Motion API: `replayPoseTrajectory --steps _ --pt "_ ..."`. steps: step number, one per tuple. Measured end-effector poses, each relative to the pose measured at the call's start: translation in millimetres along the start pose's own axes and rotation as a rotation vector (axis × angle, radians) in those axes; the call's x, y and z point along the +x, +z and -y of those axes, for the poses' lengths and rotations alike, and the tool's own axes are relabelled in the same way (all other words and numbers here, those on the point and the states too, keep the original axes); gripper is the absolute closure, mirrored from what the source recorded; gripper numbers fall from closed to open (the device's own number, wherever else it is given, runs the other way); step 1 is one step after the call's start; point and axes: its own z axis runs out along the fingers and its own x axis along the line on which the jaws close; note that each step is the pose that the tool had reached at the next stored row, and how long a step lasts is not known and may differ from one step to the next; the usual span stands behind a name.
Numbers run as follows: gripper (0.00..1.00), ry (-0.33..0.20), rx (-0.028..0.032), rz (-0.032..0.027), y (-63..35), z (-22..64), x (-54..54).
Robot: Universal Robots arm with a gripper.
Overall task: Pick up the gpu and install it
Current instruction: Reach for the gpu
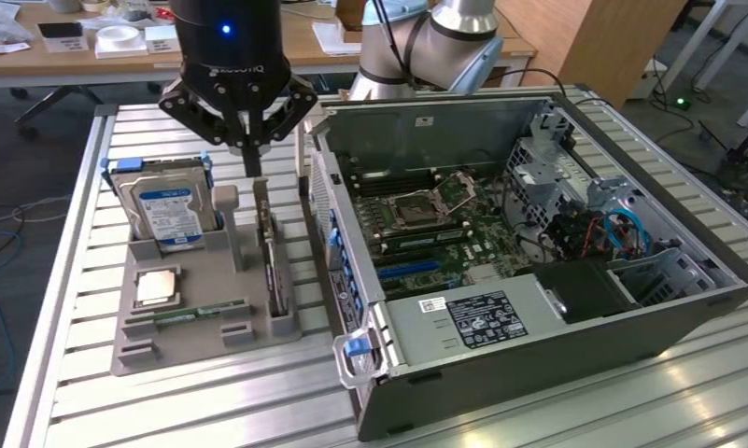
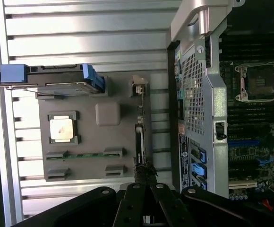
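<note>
While the gripper (image 1: 251, 166) hangs with its fingers pressed together above the top edge of the gpu (image 1: 272, 261), which stands on edge along the holder's (image 1: 187, 345) edge nearest the computer case (image 1: 473, 327), a straight vertical lift would probably best avoid jamming the slot.

The exterior camera stands off my arm (image 1: 430, 47), raised and in front of the worktop (image 1: 75, 392). It looks down at a slant across it toward the arm's base and the desks (image 1: 100, 65) behind. It sits far enough back to take in the whole tray (image 1: 193, 341) and nearly the whole case (image 1: 536, 373), with my tool (image 1: 251, 170) high in the frame. The wrist camera rides above the tool and looks straight down along it, much closer, so the tool's body crowds one edge. Both views share the tray, the worktop around it, and the case's near wall with the socket (image 1: 426, 207) inside.
</note>
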Motion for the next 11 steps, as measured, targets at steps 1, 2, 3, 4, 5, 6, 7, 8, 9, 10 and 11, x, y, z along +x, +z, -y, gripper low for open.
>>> replayPoseTrajectory --steps 1,2,3,4,5,6,7,8,9,10,11 --pt "0.89 0.000 0.0000 -0.0001 0.1 0.0 0.5" --pt "0.89 0.000 0.0000 0.0000 0.2 0.1 1.0" --pt "0.89 0.000 0.0000 -0.0001 0.2 0.1 1.3" --pt "0.89 0.000 0.0000 -0.0001 0.2 0.1 1.8" --pt "0.89 0.000 -0.0001 0.0000 0.3 0.2 2.1" --pt "0.89 0.000 -0.0001 0.0000 0.3 0.2 2.2" --pt "0.89 0.000 -0.0001 0.0000 0.3 0.2 2.2" --pt "0.89 0.000 0.0000 0.0000 0.3 0.2 2.3" --pt "0.89 0.000 0.0000 0.0000 0.2 0.2 2.4" --pt "0.89 0.000 0.0000 0.0000 0.3 0.2 2.4" --pt "0.89 0.000 0.0000 0.0000 0.2 0.2 2.4"
